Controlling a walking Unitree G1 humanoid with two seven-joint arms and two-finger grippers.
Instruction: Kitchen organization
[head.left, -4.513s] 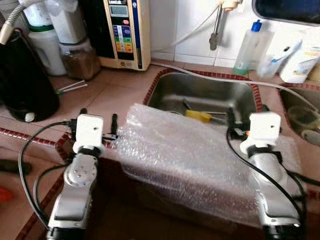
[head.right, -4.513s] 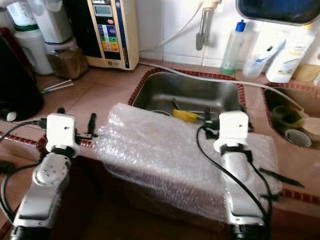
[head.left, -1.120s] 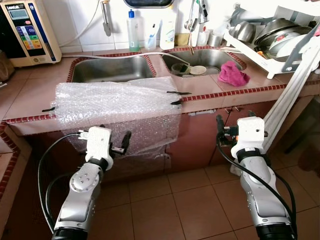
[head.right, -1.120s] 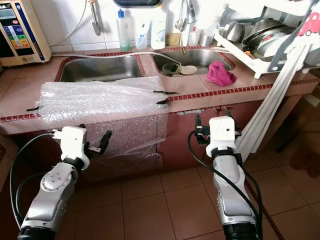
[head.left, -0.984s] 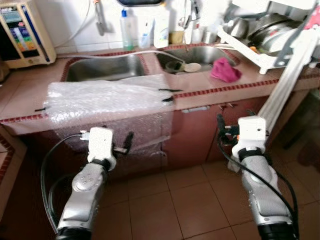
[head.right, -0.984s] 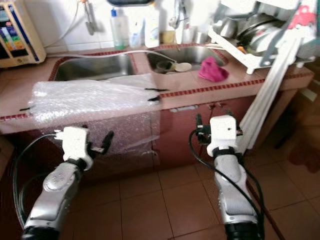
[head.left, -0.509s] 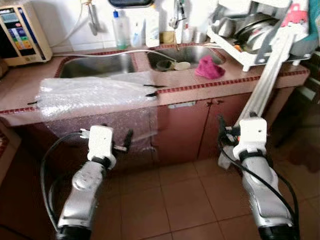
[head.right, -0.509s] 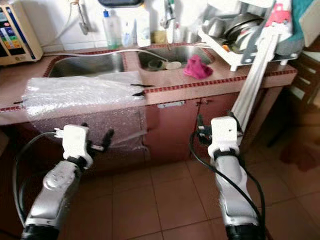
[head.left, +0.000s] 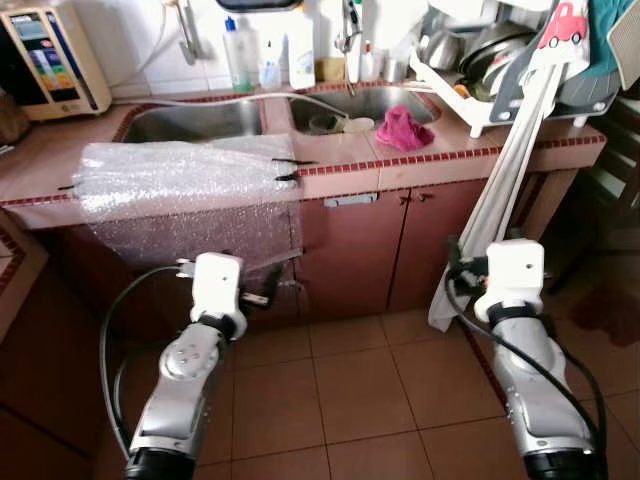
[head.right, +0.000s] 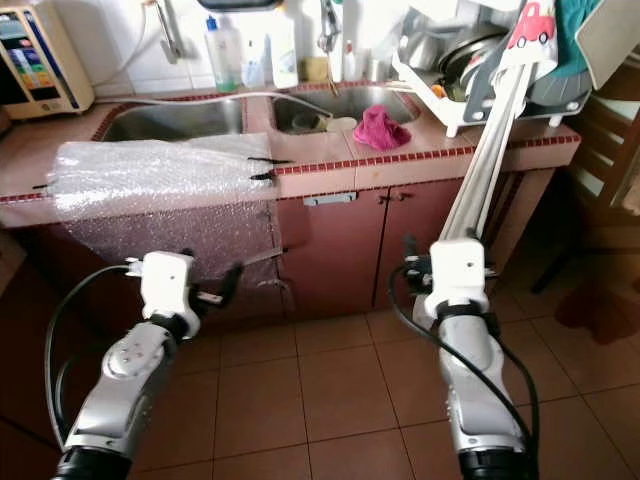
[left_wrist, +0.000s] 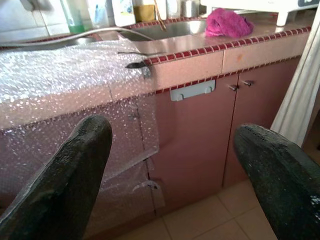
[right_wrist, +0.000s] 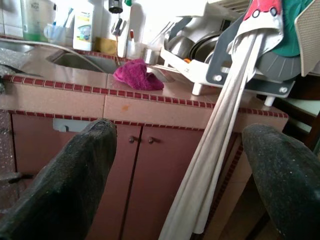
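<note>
Your clear bubble-wrap sheet lies lengthwise along the tiled counter, front edge draped down, left gripper and right gripper both spread wide, empty, touching nothing.

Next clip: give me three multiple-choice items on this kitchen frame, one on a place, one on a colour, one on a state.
1. Where does the cloth lie?
A. on the floor
B. on the counter by the right sink
C. on the bubble wrap

2. What colour is the cloth?
A. pink
B. yellow
C. black

3. How are both grippers?
A. shut on the cloth
B. shut on the bubble wrap
C. open, holding nothing

Answers:
1 B, the cloth rests on the counter beside the right sink.
2 A, it shows pink against the tiles.
3 C, the left gripper and right gripper have fingers spread wide, short of the bubble wrap.
</note>
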